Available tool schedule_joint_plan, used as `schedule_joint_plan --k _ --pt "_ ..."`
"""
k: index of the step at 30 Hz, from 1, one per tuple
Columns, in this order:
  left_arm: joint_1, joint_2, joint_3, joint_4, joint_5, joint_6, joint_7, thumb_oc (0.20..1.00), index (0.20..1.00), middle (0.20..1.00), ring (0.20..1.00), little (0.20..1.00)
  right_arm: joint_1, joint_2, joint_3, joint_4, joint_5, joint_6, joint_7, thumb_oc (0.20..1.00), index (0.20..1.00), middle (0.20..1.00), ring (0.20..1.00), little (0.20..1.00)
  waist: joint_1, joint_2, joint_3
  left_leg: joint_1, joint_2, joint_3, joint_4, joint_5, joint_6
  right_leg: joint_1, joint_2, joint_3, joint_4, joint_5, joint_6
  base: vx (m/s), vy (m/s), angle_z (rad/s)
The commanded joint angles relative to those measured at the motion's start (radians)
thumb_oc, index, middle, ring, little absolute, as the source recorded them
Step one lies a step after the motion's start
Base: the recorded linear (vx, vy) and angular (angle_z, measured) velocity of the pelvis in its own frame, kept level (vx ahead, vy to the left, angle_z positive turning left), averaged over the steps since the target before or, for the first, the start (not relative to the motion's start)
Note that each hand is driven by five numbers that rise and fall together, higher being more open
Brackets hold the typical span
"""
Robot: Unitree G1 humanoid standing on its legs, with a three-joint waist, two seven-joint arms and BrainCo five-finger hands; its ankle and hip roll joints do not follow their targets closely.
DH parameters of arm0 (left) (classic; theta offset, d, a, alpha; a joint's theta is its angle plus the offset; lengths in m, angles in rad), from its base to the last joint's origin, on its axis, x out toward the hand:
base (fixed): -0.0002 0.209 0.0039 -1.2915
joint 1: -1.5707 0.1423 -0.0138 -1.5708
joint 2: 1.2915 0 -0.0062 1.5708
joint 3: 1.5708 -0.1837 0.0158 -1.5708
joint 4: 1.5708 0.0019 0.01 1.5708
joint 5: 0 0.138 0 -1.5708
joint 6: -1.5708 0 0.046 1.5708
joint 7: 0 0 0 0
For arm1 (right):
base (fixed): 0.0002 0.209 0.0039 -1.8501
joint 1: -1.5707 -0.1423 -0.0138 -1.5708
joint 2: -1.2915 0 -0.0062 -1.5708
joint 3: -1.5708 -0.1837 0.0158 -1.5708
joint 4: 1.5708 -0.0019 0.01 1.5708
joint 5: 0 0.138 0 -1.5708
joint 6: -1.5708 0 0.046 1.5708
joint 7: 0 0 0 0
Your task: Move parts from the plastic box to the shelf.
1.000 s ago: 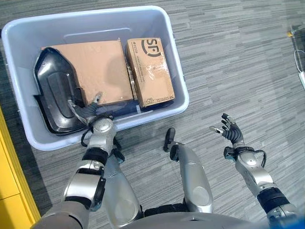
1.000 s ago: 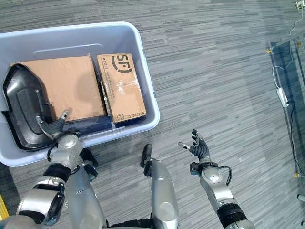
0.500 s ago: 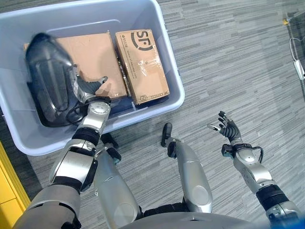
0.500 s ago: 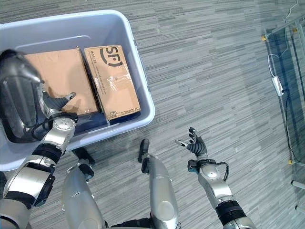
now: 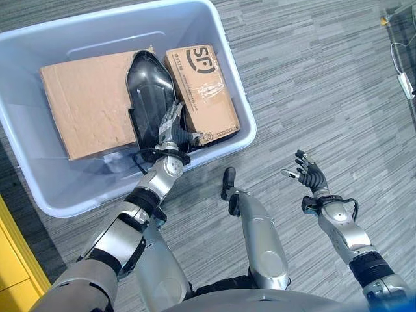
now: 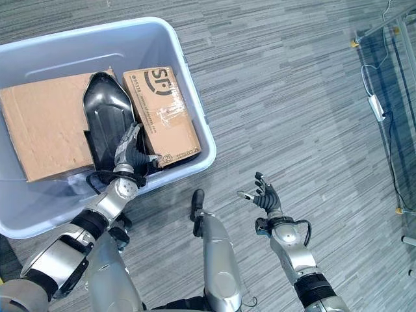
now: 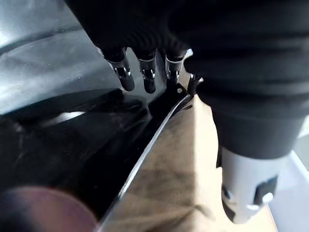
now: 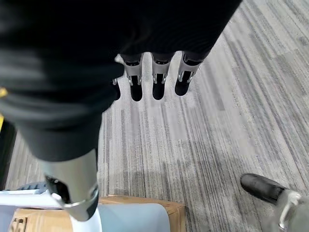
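Left hand (image 5: 170,125) reached into the pale blue plastic box (image 5: 242,110) – fingers open against the glossy black moulded plastic part (image 5: 151,91), tilted up between two brown cardboard cartons (image 5: 88,104). Right hand (image 5: 310,175) hovered over grey carpet, palm inward and down, fingers loosely spread.

The scene is evenly and brightly lit from overhead, with soft shadows cast inside the plastic box (image 5: 231,97) and on the floor (image 5: 325,78). Pale glare is seen on the glossy black part (image 7: 72,121) in the left wrist view. Its nearest portion is blurred.
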State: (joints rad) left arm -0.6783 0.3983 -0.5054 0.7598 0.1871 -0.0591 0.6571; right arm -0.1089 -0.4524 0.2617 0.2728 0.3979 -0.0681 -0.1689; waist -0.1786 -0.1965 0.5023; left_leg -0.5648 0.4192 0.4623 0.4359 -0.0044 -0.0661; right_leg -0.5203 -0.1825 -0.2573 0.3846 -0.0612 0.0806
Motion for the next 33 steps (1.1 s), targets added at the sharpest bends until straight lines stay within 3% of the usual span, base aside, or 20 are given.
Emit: schedule_joint_plan --k 1,5,6,8,9,11,13,15,17,20,23,26,27,29,33 --pt "0.0 -0.001 0.062 -0.003 -0.001 -0.067 0.18 1.0 1.0 1.0 1.0 1.0 0.014 -0.071 -0.016 -0.072 -0.031 -0.048 -0.024 1.0 1.0 1.0 1.0 1.0 0.029 -0.023 0.018 0.025 0.013 -0.05 0.044 -0.076 -0.094 -0.03 -0.036 -0.028 0.077 -0.028 0.08 0.03 -0.058 -0.04" --pt "0.007 0.042 0.168 -0.052 0.08 -0.191 0.38 1.0 1.0 1.0 1.0 1.0 0.033 -0.071 -0.015 -0.081 -0.027 -0.052 -0.03 1.0 1.0 1.0 1.0 1.0 0.05 -0.019 0.018 0.029 0.005 -0.072 0.045 -0.079 -0.096 -0.02 -0.04 -0.031 0.082 -0.032 0.079 0.01 -0.051 0.02" --pt "0.007 0.063 0.2 -0.088 0.136 -0.247 0.475 1.0 1.0 1.0 1.0 1.0 0.037 -0.078 -0.015 -0.09 -0.032 -0.053 -0.033 1.0 1.0 1.0 1.0 1.0 0.057 -0.014 0.018 0.021 -0.002 -0.068 0.027 -0.05 -0.081 -0.032 -0.039 -0.036 0.072 -0.01 0.064 -0.05 -0.022 0.03" --pt "0.013 0.085 0.224 -0.13 0.19 -0.289 0.567 1.0 1.0 1.0 1.0 1.0 0.046 -0.08 -0.015 -0.096 -0.026 -0.052 -0.034 1.0 1.0 1.0 1.0 1.0 0.063 -0.008 0.018 0.022 -0.008 -0.076 0.023 -0.049 -0.081 -0.03 -0.041 -0.035 0.075 -0.013 0.062 -0.02 0.002 0.09" --pt "0.014 0.088 0.226 -0.135 0.188 -0.295 0.576 1.0 1.0 1.0 1.0 1.0 0.047 -0.081 -0.016 -0.096 -0.026 -0.053 -0.034 1.0 1.0 1.0 1.0 1.0 0.063 -0.007 0.018 0.022 -0.009 -0.077 0.023 -0.049 -0.081 -0.03 -0.041 -0.035 0.075 -0.014 0.062 0.02 0.0 0.11" --pt "0.043 0.102 0.285 -0.215 0.193 -0.431 0.637 1.0 1.0 1.0 1.0 1.0 0.061 -0.074 -0.023 -0.098 -0.014 -0.069 -0.036 1.0 1.0 1.0 1.0 1.0 0.078 0.001 0.018 0.028 -0.023 -0.089 0.012 -0.05 -0.08 -0.023 -0.044 -0.039 0.075 -0.018 0.059 0.02 -0.01 0.05" --pt "0.075 0.09 0.324 -0.289 0.246 -0.48 0.673 1.0 1.0 1.0 1.0 1.0 0.066 -0.067 -0.024 -0.102 -0.011 -0.101 -0.043 1.0 1.0 1.0 1.0 1.0 0.089 0.006 0.018 0.03 -0.029 -0.097 0.008 -0.051 -0.08 -0.016 -0.047 -0.045 0.074 -0.022 0.057 0.01 -0.022 0.09" --pt "0.116 0.065 0.344 -0.346 0.211 -0.481 0.698 1.0 1.0 1.0 1.0 1.0 0.069 -0.055 -0.028 -0.118 -0.01 -0.088 -0.04 1.0 1.0 1.0 1.0 1.0 0.099 0.009 0.018 0.036 -0.036 -0.107 0.01 -0.058 -0.079 -0.007 -0.046 -0.047 0.081 -0.034 0.055 0.02 -0.023 0.04" --pt "0.156 0.037 0.358 -0.361 0.127 -0.441 0.655 1.0 1.0 1.0 1.0 1.0 0.07 -0.046 -0.028 -0.118 -0.004 -0.069 -0.052 1.0 1.0 1.0 1.0 1.0 0.108 0.01 0.018 0.044 -0.038 -0.114 0.017 -0.061 -0.077 0.007 -0.048 -0.052 0.085 -0.04 0.054 0.03 -0.02 0.0" --pt "0.197 -0.004 0.337 -0.284 -0.128 -0.333 0.431 1.0 1.0 1.0 1.0 1.0 0.069 -0.032 -0.027 -0.101 -0.018 -0.065 -0.037 1.0 1.0 1.0 1.0 1.0 0.112 0.007 0.018 0.043 -0.03 -0.114 0.017 -0.053 -0.079 0.013 -0.047 -0.057 0.081 -0.037 0.054 0.0 0.0 0.0" --pt "0.22 -0.04 0.321 -0.241 -0.224 -0.327 0.352 1.0 1.0 1.0 1.0 1.0 0.072 -0.029 -0.021 -0.094 -0.036 -0.058 -0.026 1.0 1.0 1.0 1.0 1.0 0.11 0.004 0.018 0.04 -0.024 -0.115 0.019 -0.052 -0.08 0.011 -0.043 -0.053 0.081 -0.039 0.053 0.0 0.0 0.0" --pt "0.214 -0.099 0.319 -0.173 -0.409 -0.295 0.29 1.0 1.0 1.0 1.0 1.0 0.064 -0.022 -0.007 -0.068 -0.017 -0.058 -0.031 1.0 1.0 1.0 1.0 1.0 0.105 -0.003 0.018 0.033 -0.013 -0.109 0.023 -0.048 -0.079 0.009 -0.038 -0.057 0.07 -0.03 0.053 0.02 -0.004 -0.01" --pt "0.209 -0.112 0.314 -0.129 -0.401 -0.274 0.316 1.0 1.0 1.0 1.0 1.0 0.06 -0.014 0.002 -0.041 -0.008 -0.081 -0.032 1.0 1.0 1.0 1.0 1.0 0.101 -0.006 0.018 0.042 -0.008 -0.118 0.042 -0.075 -0.095 0.02 -0.038 -0.05 0.084 -0.053 0.065 0.07 -0.026 -0.02" --pt "0.196 -0.109 0.309 -0.104 -0.403 -0.26 0.302 1.0 1.0 1.0 1.0 1.0 0.054 -0.011 0.006 -0.035 -0.003 -0.089 -0.032 1.0 1.0 1.0 1.0 1.0 0.097 -0.011 0.018 0.038 -0.002 -0.117 0.054 -0.079 -0.095 0.016 -0.038 -0.049 0.093 -0.056 0.066 0.05 -0.026 -0.02" --pt "0.144 -0.088 0.296 -0.06 -0.342 -0.214 0.326 1.0 1.0 1.0 1.0 1.0 0.038 -0.02 0.014 -0.042 -0.005 -0.061 -0.037 1.0 1.0 1.0 1.0 1.0 0.08 -0.021 0.018 0.034 0.019 -0.102 0.074 -0.081 -0.099 0.01 -0.037 -0.044 0.102 -0.056 0.065 0.01 -0.003 -0.09"
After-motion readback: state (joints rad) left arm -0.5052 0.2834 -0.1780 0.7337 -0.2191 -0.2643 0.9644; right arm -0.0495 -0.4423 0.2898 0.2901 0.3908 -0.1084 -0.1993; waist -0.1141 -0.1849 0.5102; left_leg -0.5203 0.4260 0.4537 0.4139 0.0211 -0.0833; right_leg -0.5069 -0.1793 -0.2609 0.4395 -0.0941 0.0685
